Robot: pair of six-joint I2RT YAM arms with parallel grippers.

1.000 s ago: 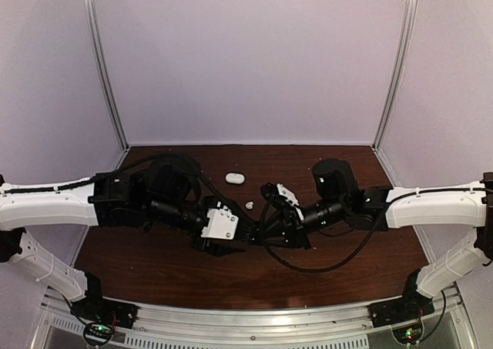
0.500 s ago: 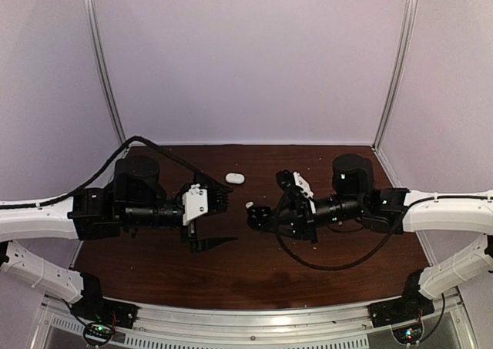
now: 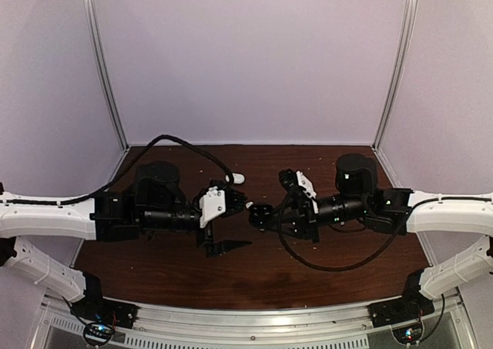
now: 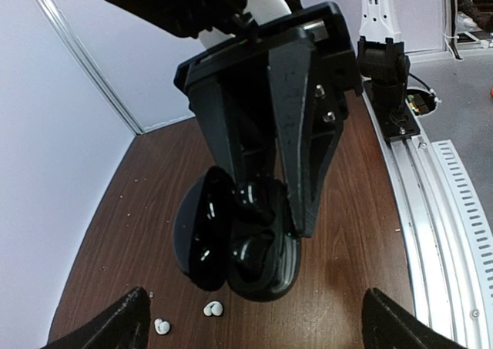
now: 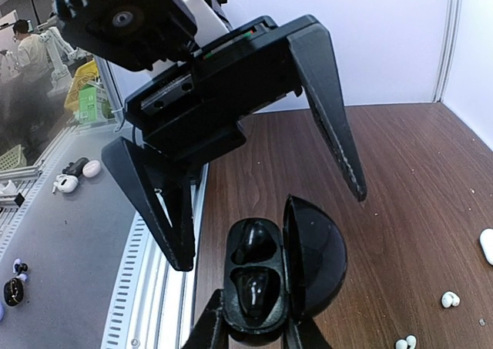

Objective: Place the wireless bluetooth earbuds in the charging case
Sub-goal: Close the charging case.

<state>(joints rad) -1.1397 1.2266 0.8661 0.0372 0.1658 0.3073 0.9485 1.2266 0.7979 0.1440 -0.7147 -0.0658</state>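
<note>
A glossy black round clamshell charging case [image 5: 308, 256] is held lifted above the dark brown wooden counter [image 3: 308, 264], lid swung open. It is pinched low on its body by the right end effector [image 5: 254, 326], whose jaws are drawn nearly together on it. The case is presumably held up and turned this way so that its two wells face the opposite arm and can be reached from the front. Shiny black rounded shapes are seen in both wells. Whether these are seated buds or bare sockets cannot be told.

The left end effector [image 4: 254, 318] is spread to its widest and nothing is held in it. Its two fingers stand to either side of the case and apart from it, a placement that suggests a bud already let go or a fresh pick being lined up.

Tiny white bean-shaped earbuds [image 4: 213, 309] are left lying on the counter below the case, well apart from it. A white oval pebble-like case [image 3: 237, 178] rests further back.

Both arms are reached inward from the sides with forearms roughly level, wrists turned so that the end effectors face each other over the middle of the counter
</note>
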